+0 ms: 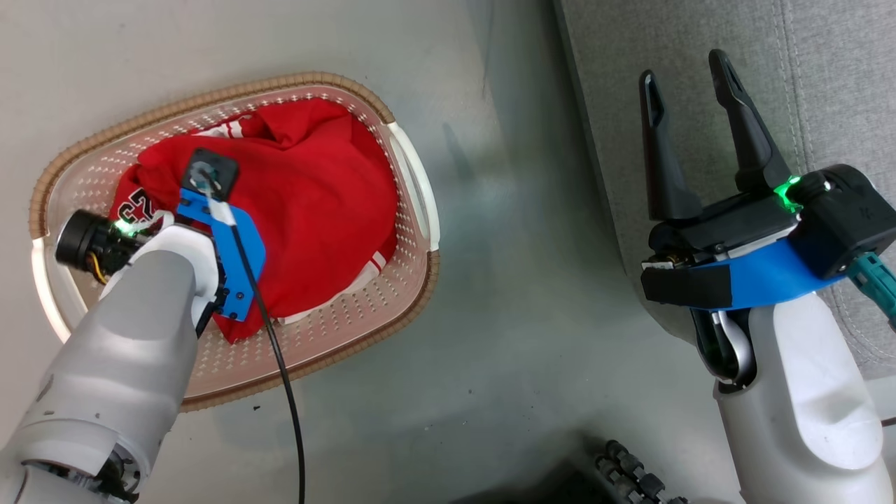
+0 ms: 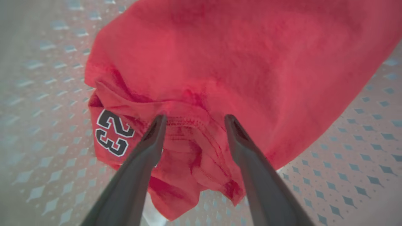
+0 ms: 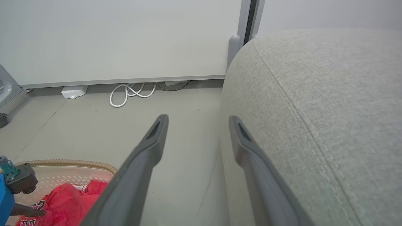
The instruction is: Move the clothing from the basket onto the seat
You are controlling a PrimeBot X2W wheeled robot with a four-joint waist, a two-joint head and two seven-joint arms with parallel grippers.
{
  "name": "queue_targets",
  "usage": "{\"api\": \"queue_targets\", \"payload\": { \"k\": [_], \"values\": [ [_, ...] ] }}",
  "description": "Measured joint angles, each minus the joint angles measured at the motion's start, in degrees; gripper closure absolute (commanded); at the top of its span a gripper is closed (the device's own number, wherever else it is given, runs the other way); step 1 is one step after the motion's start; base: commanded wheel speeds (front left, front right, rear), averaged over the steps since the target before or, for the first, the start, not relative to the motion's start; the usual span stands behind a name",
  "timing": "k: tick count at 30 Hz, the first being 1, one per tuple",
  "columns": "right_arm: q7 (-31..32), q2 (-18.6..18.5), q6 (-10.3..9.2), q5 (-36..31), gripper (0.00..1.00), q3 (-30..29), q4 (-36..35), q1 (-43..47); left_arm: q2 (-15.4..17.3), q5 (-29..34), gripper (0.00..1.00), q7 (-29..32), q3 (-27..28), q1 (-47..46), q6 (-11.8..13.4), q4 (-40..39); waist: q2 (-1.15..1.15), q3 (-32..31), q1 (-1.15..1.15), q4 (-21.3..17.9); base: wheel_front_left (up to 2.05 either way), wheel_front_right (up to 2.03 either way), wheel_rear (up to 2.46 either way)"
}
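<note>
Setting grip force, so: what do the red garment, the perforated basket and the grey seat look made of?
Red garment: soft matte knit fabric, it seems; it folds and creases. Cream perforated basket: smooth moulded plastic, with a brown woven-look rim. Grey seat: coarse woven upholstery with stitched seams.

A cream-white perforated plastic basket with a brown woven-look rim sits on the grey floor, heaped with bright red fabric clothing. The pale left forearm reaches over it. The right gripper, fingers spread, hovers over the grey woven-fabric seat.
</note>
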Motion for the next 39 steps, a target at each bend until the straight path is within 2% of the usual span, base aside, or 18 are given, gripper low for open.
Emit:
{"api": "queue_targets", "payload": {
  "k": [7, 11, 30, 31, 32, 39],
  "values": [
    [0.0, 0.0, 0.0, 0.3, 0.0, 0.6, -0.4, -0.3, 0.3, -2.8, 0.0, 3.8, 1.8, 0.6, 0.3, 0.1, 0.0, 1.2, 0.0, 0.0, 0.0, 0.0, 0.0],
    [0.0, 0.0, 0.0, 0.4, 0.0, 0.8, -0.7, -0.6, 0.0, -5.0, 0.0, 3.8, 3.5, 0.6, 0.3, 0.1, 0.0, 2.1, 0.0, 0.0, 0.0, 0.0, 0.0],
    [0.0, 0.0, 0.0, 1.3, 0.0, 1.5, -1.3, -1.8, -0.5, -5.4, 0.0, 1.3, 1.0, -0.4, -0.8, 0.1, 0.0, 6.2, 0.0, -1.2, 0.0, 0.0, 0.0],
    [0.0, 0.0, 0.0, 1.4, 0.0, 1.6, -1.4, -1.9, -0.5, -5.3, 0.66, 0.7, 0.8, -0.5, -0.8, -0.1, 0.0, 6.3, 0.0, -1.3, 0.0, 0.0, 0.0],
    [0.0, 0.0, 0.0, 1.4, 0.0, 1.6, -1.4, -2.0, -0.5, -5.3, 1.0, 0.2, 0.7, -0.6, -0.8, -0.2, 0.0, 6.4, 0.0, -1.3, 0.0, 0.0, 0.0],
    [0.0, 0.0, 0.0, 1.5, 0.0, 1.7, -0.6, -2.0, -1.0, -6.2, 1.0, -0.9, -0.8, -0.5, -1.0, -1.0, 0.0, 5.6, 0.0, -1.1, 0.0, 0.0, 0.0]
  ]
}}
